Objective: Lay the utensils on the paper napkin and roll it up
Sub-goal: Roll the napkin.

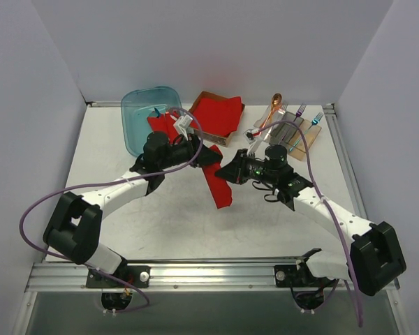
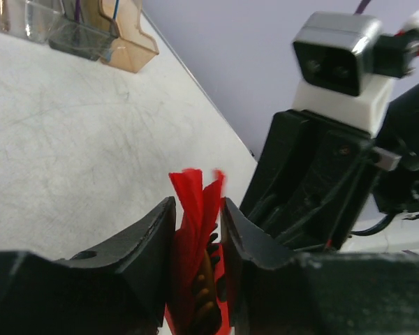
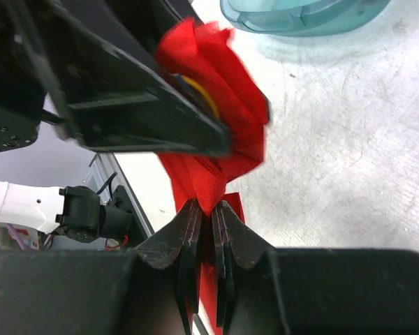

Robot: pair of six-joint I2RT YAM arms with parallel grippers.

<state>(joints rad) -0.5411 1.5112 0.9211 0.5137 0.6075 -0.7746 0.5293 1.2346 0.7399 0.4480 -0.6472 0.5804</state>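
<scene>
Left claw [image 2: 197, 208] grips the bunched paper napkin [image 3: 237, 105], while right claw [image 3: 207, 211] pinches its lower fold almost shut.

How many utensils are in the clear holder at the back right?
4: orange spoon at left, a fork beside it, then purple fork, blue fork at right. Others may be hidden in the holder.

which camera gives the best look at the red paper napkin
Top external: it shows most of the paper napkin as one long hanging strip. The left wrist view catches only a bunched tip in the left gripper. The right wrist view shows a crumpled wad pinched by the right gripper.
</scene>
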